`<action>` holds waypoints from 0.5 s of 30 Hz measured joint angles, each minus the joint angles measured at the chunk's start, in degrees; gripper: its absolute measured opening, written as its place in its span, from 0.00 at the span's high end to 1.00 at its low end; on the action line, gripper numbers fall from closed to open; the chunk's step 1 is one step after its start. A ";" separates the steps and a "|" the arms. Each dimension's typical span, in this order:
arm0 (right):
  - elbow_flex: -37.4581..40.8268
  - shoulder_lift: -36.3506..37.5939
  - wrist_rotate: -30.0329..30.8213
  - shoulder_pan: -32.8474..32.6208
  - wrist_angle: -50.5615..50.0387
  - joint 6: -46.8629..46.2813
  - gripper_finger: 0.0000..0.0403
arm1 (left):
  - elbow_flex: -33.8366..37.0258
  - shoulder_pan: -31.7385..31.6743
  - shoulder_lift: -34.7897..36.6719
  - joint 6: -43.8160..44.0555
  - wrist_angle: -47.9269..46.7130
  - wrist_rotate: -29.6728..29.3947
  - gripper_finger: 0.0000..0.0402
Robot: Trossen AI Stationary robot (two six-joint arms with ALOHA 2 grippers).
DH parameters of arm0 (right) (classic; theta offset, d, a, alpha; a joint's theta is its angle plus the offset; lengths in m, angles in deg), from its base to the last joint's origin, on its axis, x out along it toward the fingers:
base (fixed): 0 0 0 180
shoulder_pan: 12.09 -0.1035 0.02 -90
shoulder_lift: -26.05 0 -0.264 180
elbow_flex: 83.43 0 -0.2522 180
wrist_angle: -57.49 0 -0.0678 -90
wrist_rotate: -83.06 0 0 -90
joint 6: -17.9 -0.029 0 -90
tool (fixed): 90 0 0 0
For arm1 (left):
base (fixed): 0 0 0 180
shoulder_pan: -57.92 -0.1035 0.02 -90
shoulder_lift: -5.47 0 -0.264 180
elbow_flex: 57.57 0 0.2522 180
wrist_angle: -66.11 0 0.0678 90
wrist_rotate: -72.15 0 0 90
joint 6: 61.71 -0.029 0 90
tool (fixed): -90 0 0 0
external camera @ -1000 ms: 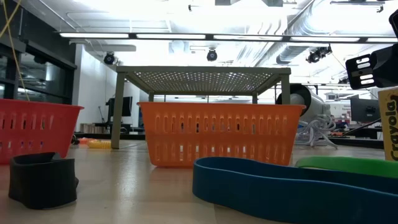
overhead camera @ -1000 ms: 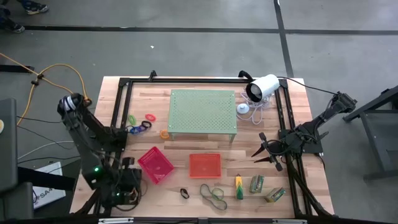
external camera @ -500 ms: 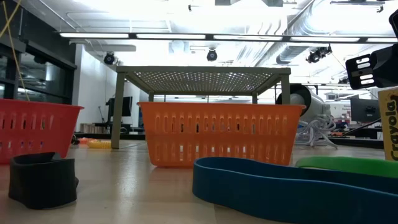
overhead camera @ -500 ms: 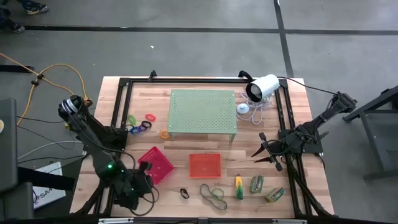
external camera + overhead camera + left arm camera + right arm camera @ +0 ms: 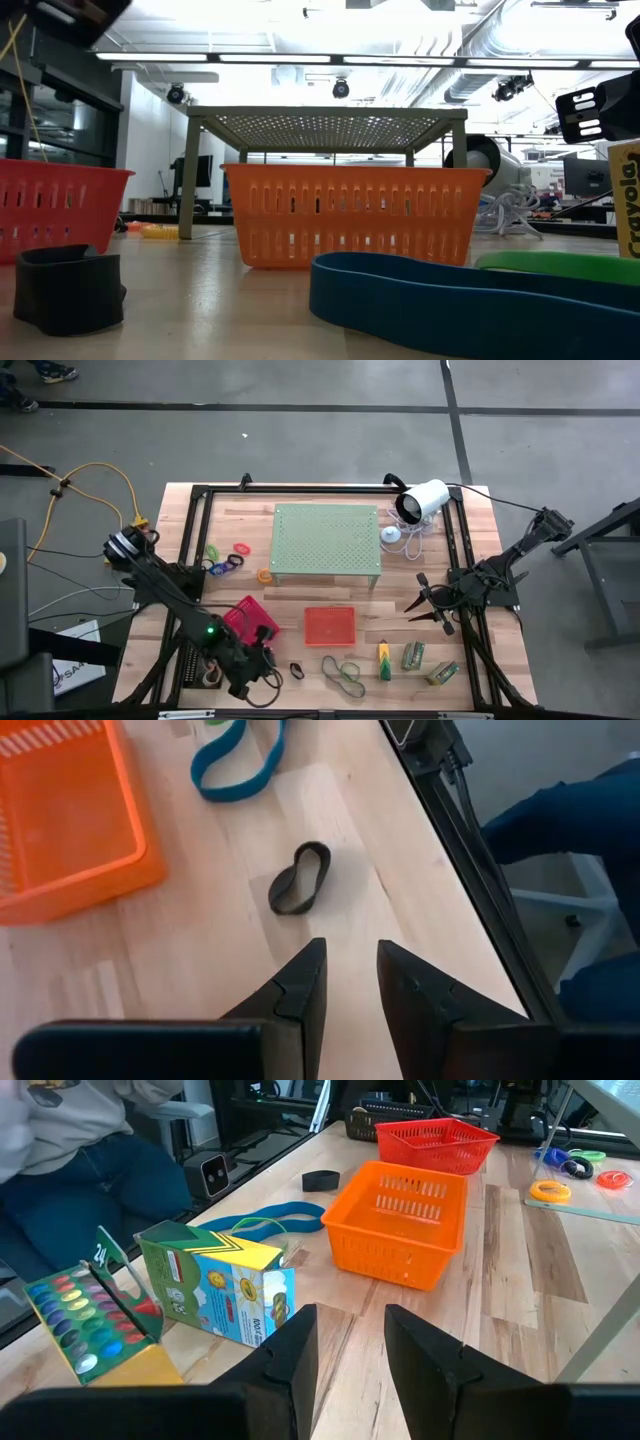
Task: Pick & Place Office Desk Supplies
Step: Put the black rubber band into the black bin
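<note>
The left gripper (image 5: 350, 982) is hanging above the black band loop (image 5: 300, 891), jaws narrowly parted and empty. It probably needs to descend straddling one strand. The right gripper (image 5: 348, 1342) is waiting, slightly parted and empty, near the crayon box (image 5: 215, 1290).

Right gripper (image 5: 345, 1345) low over wooden table (image 5: 520, 1280), jaws a little apart, holding nothing. Just ahead: green crayon box (image 5: 215, 1285), open flap showing colour dots. Orange basket (image 5: 400, 1220) past it, red basket (image 5: 435, 1140) farther back. Blue band (image 5: 265, 1218) beside crayon box, black band (image 5: 320, 1179) behind. Orange ring (image 5: 548, 1190) and pink ring (image 5: 612, 1179) far off. Person in blue trousers (image 5: 90, 1175) beside table.
</note>
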 joint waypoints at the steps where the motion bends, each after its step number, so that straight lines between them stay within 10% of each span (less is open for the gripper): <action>1: 0.00 0.00 0.02 0.01 0.00 -0.01 0.74 | 0.02 -0.25 -0.27 -0.41 0.14 0.07 0.78; 15: 0.02 0.00 0.02 -0.01 0.02 -0.01 0.74 | -3.50 -3.00 -7.54 -4.30 3.07 -0.64 0.78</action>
